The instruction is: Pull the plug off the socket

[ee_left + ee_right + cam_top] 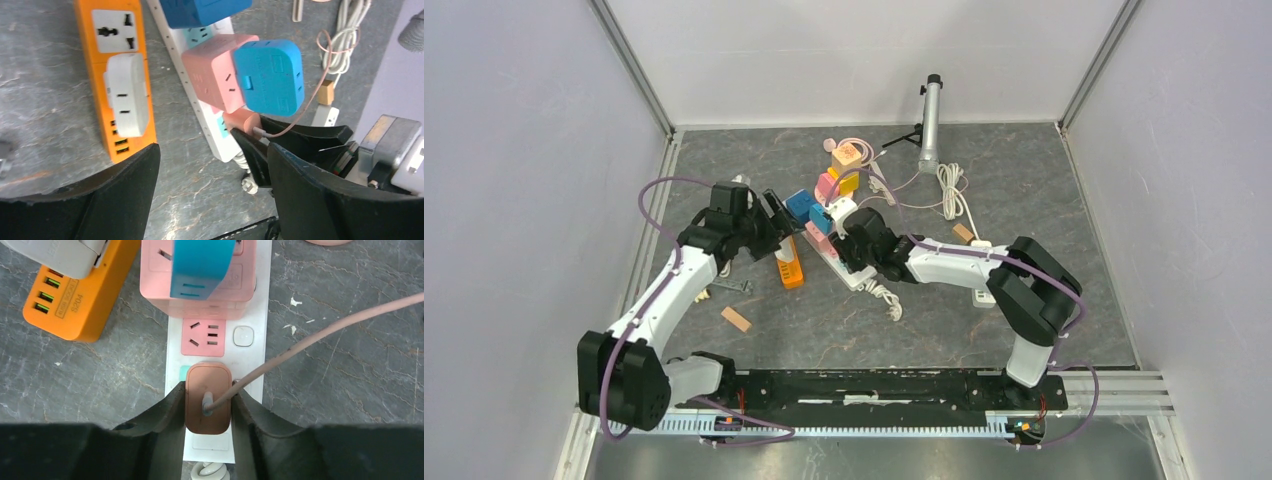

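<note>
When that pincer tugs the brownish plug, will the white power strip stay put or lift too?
Likely lifts a little: the white power strip looks like light plastic, and nothing visibly pins it down. The pink adapter stacked on it adds weight, so it may tilt instead. The plug looks rigid in the right pincer.

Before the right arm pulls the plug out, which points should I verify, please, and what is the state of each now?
1. Right gripper fingers on both sides of the salmon rectangular plug: ok.
2. Plug seated in the white plastic power strip: ok.
3. Pink cable free of the fingers: cannot tell.
4. Left gripper holding the strip down: not ok, it is open.
5. Pink cube adapter clear of the plug: ok.
</note>
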Robot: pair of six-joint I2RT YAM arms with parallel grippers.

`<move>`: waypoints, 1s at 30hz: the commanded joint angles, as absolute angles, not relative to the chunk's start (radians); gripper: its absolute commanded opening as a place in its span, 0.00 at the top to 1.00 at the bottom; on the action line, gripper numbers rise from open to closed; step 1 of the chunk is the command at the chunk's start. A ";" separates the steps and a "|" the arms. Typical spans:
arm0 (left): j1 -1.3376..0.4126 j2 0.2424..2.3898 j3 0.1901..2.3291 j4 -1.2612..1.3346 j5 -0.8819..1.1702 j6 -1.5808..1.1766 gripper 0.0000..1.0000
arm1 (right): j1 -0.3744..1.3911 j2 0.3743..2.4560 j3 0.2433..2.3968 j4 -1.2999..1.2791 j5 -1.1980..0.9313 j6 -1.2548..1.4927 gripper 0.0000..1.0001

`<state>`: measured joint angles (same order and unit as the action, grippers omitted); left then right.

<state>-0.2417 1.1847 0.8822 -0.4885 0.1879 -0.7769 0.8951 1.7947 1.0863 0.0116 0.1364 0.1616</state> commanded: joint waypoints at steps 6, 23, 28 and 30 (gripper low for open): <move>-0.238 1.295 0.884 -0.307 0.272 -0.885 0.31 | 0.889 1.773 1.134 -0.045 0.121 0.108 0.42; -0.250 1.499 0.967 -0.223 0.307 -0.961 0.51 | 0.853 1.787 1.127 -0.015 -0.057 0.112 0.74; -0.260 1.522 0.932 -0.235 0.284 -0.958 0.58 | 0.853 1.805 1.155 -0.045 -0.048 0.133 1.00; -0.270 1.525 0.913 -0.235 0.278 -0.938 0.62 | 0.854 1.817 1.178 -0.072 -0.041 0.146 1.00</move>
<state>-0.2508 1.5093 0.9318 -0.2672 0.2863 -0.9310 0.8486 1.7912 1.1103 -0.0628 -0.0101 0.1261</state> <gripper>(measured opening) 0.409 0.384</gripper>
